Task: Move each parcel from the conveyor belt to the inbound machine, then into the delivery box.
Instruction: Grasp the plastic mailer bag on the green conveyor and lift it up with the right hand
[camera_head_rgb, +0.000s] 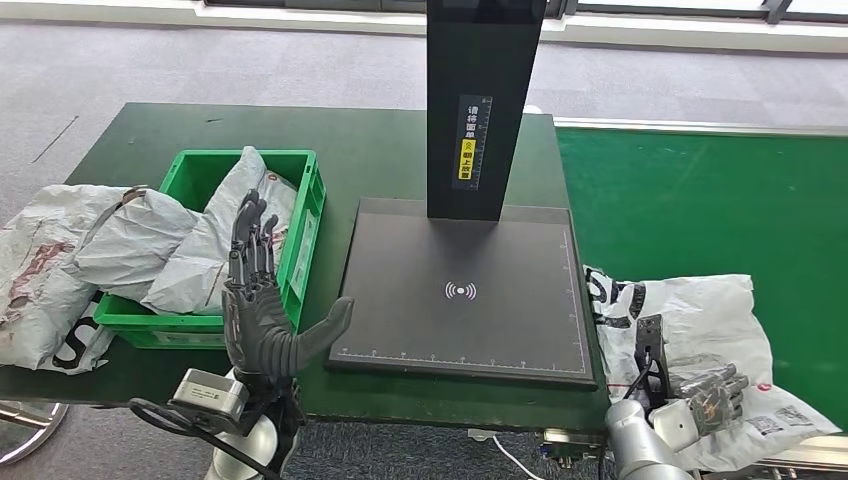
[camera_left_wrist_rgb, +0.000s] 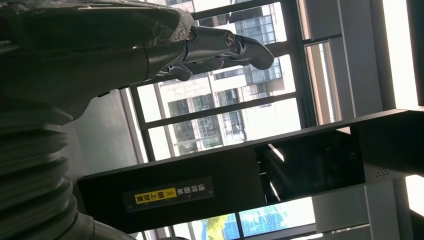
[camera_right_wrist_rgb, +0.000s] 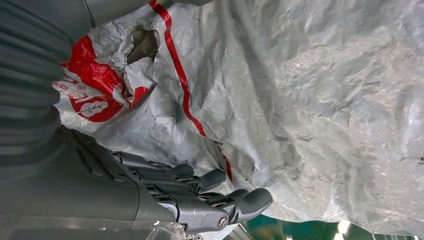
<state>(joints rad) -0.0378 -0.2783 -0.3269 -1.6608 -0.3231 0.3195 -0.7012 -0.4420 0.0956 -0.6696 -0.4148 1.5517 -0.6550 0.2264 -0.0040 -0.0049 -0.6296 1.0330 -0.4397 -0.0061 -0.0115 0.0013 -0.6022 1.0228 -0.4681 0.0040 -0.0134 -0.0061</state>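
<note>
A crumpled white parcel (camera_head_rgb: 690, 315) with red and black print lies on the green conveyor belt (camera_head_rgb: 700, 200) at the right. My right hand (camera_head_rgb: 700, 390) is low over the parcel's near end, fingers spread and gripping nothing. In the right wrist view its fingers (camera_right_wrist_rgb: 200, 192) lie close along the parcel (camera_right_wrist_rgb: 310, 100). The inbound machine (camera_head_rgb: 460, 290), a black flat plate with a tall black post, stands in the middle. My left hand (camera_head_rgb: 262, 300) is raised and open, fingers pointing up, in front of the green delivery box (camera_head_rgb: 305, 225). The left wrist view shows its straight fingers (camera_left_wrist_rgb: 225, 47) and the post's yellow label (camera_left_wrist_rgb: 170, 195).
Several grey-white parcels (camera_head_rgb: 190, 245) fill the green box, and more lie heaped on the dark green table (camera_head_rgb: 380, 150) at the far left (camera_head_rgb: 45, 265). The table's near edge runs just in front of the machine's plate.
</note>
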